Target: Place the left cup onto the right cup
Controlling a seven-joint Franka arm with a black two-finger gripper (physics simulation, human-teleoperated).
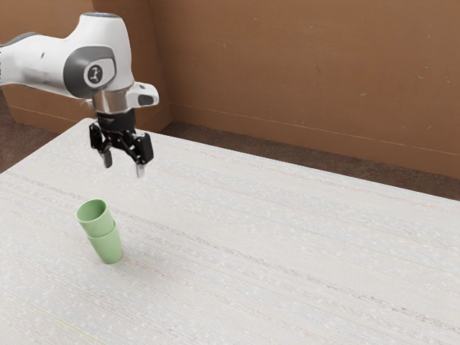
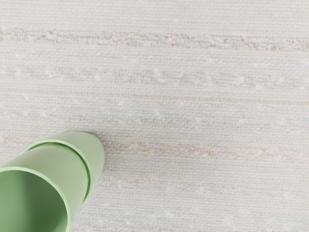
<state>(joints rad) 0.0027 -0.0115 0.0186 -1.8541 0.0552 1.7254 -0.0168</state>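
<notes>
Stage: stacking judged done | 2 cups nested: upper cup (image 1: 93, 215) in lower cup (image 1: 108, 249), pair upright on tabletop (image 1: 287, 244) | tool (image 1: 124, 168) released, empty, above and apart | remaining: none evident

No words or numbers are showing legibly; a small emblem (image 1: 95, 72) is sitting on a grey joint cap (image 1: 80, 70) of the arm (image 1: 39, 59).

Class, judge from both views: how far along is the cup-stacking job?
Done: the upper green cup sits nested in the lower green cup on the table. In hand: nothing; the gripper hangs above the stack, fingers open. Left: apparently nothing more.
</notes>
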